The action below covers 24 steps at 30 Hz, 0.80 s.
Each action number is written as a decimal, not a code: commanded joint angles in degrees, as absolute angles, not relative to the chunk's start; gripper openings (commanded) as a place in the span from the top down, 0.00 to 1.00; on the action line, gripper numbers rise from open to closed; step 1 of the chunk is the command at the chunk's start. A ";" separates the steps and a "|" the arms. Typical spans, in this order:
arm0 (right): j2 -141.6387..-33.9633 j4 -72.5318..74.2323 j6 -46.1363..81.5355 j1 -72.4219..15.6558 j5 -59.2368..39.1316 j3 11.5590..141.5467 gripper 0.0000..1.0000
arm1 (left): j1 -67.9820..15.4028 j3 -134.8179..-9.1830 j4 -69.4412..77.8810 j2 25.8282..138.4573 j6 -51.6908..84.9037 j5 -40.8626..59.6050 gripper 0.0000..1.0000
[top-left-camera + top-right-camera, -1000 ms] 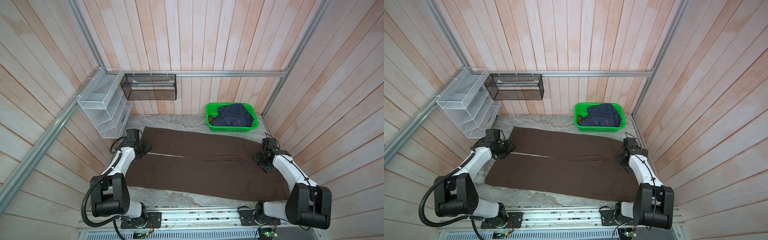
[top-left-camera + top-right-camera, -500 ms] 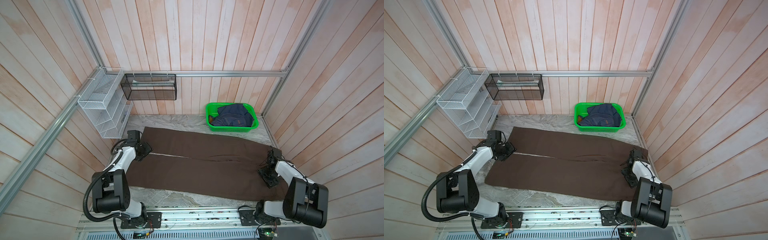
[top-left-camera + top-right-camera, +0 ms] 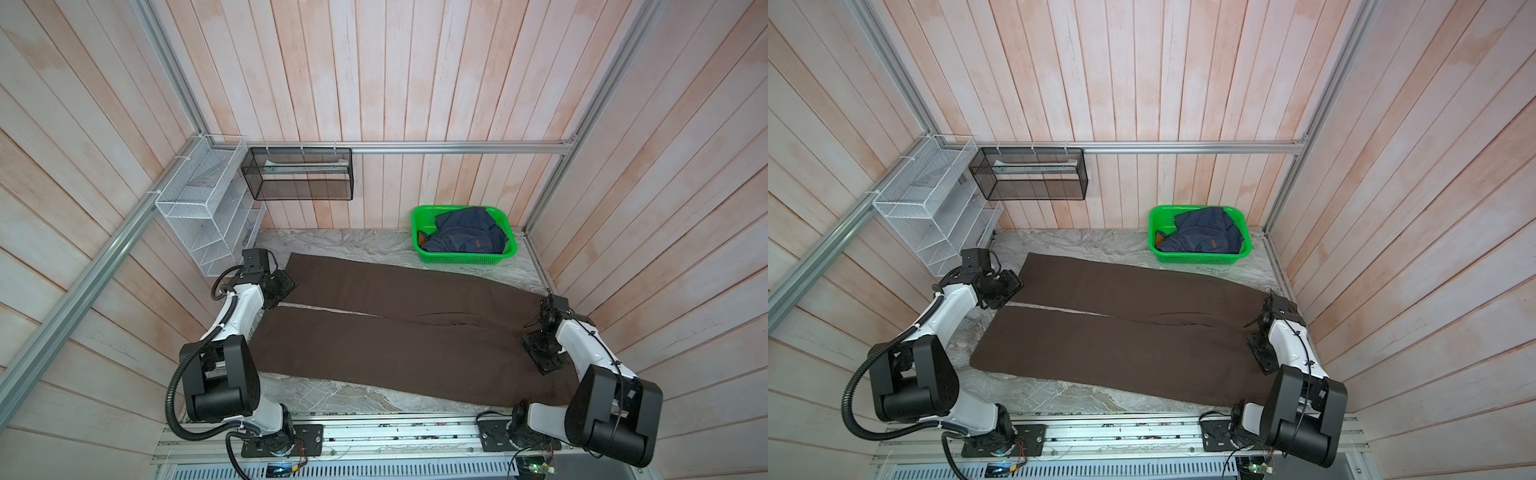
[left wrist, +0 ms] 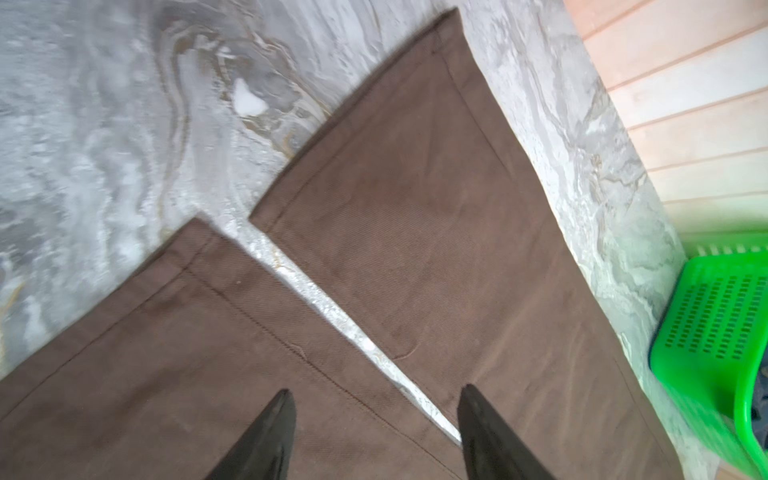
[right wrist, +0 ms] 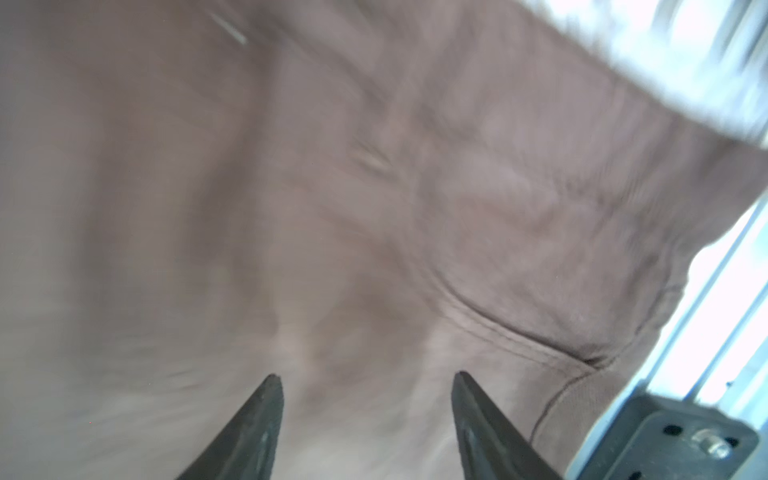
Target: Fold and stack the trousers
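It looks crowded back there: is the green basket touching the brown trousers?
Apart. The left wrist view shows a strip of bare marble table between the green basket and the trousers; both top views show that gap too.

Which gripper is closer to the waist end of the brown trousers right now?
Right. The right gripper is open over the trousers' waist end; the left gripper is at the opposite end, above the leg hems.
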State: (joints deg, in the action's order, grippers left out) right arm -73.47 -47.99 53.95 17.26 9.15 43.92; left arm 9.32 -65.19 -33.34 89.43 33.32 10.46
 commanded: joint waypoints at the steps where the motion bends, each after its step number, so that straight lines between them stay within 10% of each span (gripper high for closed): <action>1: -73.06 -47.36 51.83 16.41 10.53 50.85 0.35 | 6.50 -68.62 -31.59 94.51 31.58 12.09 0.38; 24: -108.43 -28.32 37.50 16.17 -1.33 68.39 0.40 | 4.22 -90.25 -35.57 125.94 30.91 7.77 0.52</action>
State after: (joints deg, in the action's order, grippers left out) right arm -105.47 -30.04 40.47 16.58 1.74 66.54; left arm 2.87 -89.10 -31.18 122.43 31.88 10.76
